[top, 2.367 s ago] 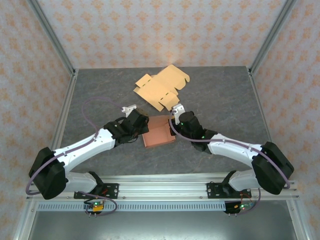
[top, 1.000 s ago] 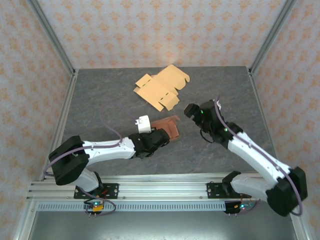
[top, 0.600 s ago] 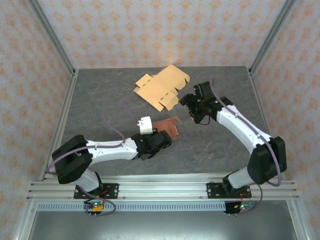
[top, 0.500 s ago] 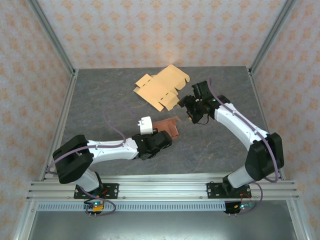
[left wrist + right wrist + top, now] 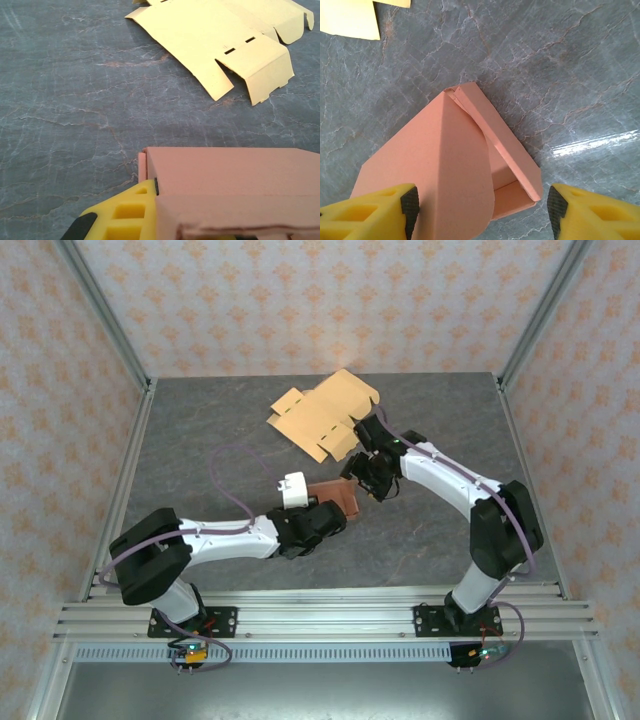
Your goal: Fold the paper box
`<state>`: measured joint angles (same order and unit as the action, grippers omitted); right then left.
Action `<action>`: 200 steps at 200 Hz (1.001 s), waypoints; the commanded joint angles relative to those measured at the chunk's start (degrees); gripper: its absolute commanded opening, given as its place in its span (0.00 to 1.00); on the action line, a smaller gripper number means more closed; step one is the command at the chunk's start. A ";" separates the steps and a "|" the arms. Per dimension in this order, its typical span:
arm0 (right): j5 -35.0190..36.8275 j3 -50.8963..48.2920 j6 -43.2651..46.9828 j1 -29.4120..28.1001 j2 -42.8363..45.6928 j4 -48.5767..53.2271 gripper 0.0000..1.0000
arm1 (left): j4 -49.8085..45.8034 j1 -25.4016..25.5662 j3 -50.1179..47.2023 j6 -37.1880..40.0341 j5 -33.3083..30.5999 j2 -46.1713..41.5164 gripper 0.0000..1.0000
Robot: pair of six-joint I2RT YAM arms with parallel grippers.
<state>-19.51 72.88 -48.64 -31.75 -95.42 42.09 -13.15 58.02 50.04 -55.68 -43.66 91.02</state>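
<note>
A salmon-pink paper box [image 5: 338,500] is partly folded, its curved lid flap [image 5: 465,170] standing up over the open cavity. My left gripper [image 5: 320,517] is shut on the box's near wall; one yellow finger [image 5: 131,212] shows against the box [image 5: 235,175], the other is hidden behind it. My right gripper [image 5: 362,478] hovers over the box [image 5: 445,160], open [image 5: 482,207]. Its left pad [image 5: 410,202] is at the lid's outer face and its right pad [image 5: 554,207] stands clear of the box corner.
A flat yellow cardboard blank [image 5: 322,415] lies on the grey stone-patterned table [image 5: 200,440] just behind the box, its tabbed edge [image 5: 250,65] nearest. Metal frame posts and patterned walls bound the table on three sides.
My right arm swung in from the right and came down over the box, its jaws narrowing. My left gripper kept its hold on the box and hardly moved.
</note>
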 commanded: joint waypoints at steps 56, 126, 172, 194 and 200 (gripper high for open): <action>7.19 -5.84 -3.91 -0.90 -1.24 -1.76 0.54 | 2.00 0.03 0.97 8.68 11.48 -6.80 0.42; 8.11 -7.40 -2.55 -0.99 -2.55 -0.82 0.54 | -0.60 0.52 -10.62 3.13 15.69 -30.97 0.79; 8.32 -7.84 -1.53 -1.06 -0.11 0.31 0.61 | -1.61 -5.19 -9.77 4.76 16.44 -28.35 0.87; 9.70 -8.05 -1.26 -1.08 1.20 0.89 0.62 | -0.92 -5.99 -6.95 7.47 17.91 -20.63 0.87; 9.42 -8.15 -1.36 -1.07 1.28 0.76 0.62 | -1.18 -6.00 -5.54 9.05 18.46 -18.58 0.87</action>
<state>-13.02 66.24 -50.81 -32.29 -95.70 38.44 -12.60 52.40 40.49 -50.87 -27.09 64.95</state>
